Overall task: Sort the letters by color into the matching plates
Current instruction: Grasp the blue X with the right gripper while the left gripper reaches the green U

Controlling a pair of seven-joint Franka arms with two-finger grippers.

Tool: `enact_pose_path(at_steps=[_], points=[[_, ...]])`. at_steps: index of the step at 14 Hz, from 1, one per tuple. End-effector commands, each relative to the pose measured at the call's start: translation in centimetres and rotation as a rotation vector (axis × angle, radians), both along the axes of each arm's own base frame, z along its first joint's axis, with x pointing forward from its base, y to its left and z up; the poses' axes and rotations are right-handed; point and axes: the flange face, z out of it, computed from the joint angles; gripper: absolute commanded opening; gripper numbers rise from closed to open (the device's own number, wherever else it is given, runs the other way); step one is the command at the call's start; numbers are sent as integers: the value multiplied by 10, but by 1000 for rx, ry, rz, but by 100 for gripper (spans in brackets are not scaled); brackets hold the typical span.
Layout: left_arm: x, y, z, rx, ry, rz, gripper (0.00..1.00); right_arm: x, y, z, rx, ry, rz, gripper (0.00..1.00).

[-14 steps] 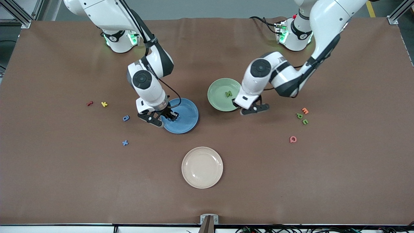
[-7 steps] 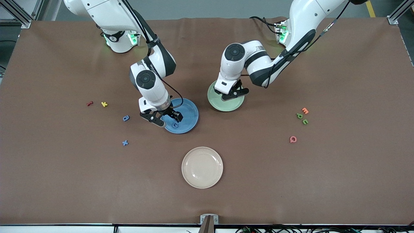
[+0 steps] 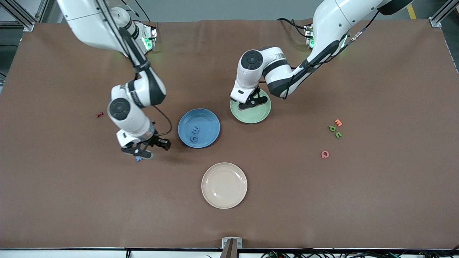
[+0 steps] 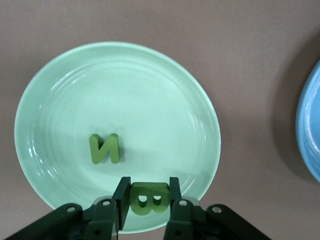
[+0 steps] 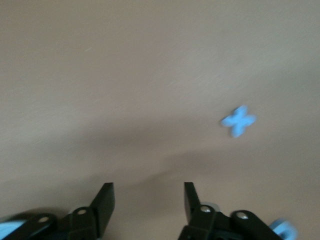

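1. Blue plate (image 3: 199, 128) sits mid-table with two blue letters, G (image 3: 194, 138) and a second one (image 3: 196, 129), lying in it.
2. Green plate (image 3: 250, 110) is just beside it toward the left arm's end, N (image 4: 104, 148) inside.
3. Left gripper (image 4: 146, 200) hangs over the green plate, fingers clamped on a green B (image 4: 148, 197).
4. Right gripper (image 5: 148, 200) is spread wide with nothing in it, over bare table by the blue X (image 5: 238, 121).

Foam letters legible — green N (image 4: 104, 148) and B (image 4: 149, 198); blue G (image 3: 194, 138); orange E (image 3: 338, 122); pink Q (image 3: 325, 154).
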Motion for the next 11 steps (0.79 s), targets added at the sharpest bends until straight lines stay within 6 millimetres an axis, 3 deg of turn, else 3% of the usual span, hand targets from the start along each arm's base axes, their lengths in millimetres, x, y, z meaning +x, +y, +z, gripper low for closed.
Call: enact_pose_path(at_steps=[1, 4, 7, 8, 9, 10, 11], points=[[-1, -3, -7, 21, -2, 1, 28, 14, -21, -7, -13, 5, 62, 63], [-4, -4, -22, 55, -10, -10, 29, 27, -60, -16, -24, 2, 119, 63], [-5, -5, -25, 59, -15, -12, 30, 30, -69, -35, -33, 15, 130, 63], [-6, -5, -25, 59, -15, -14, 35, 31, -70, -39, -41, 14, 138, 63], [-5, -5, -24, 59, -16, -14, 66, 32, -71, -42, -50, 15, 146, 63], [-4, -5, -23, 58, -18, -15, 91, 34, -72, -42, -58, 10, 154, 63], [2, -1, -20, 58, -24, -5, 99, 34, -76, -44, -60, 11, 148, 63]])
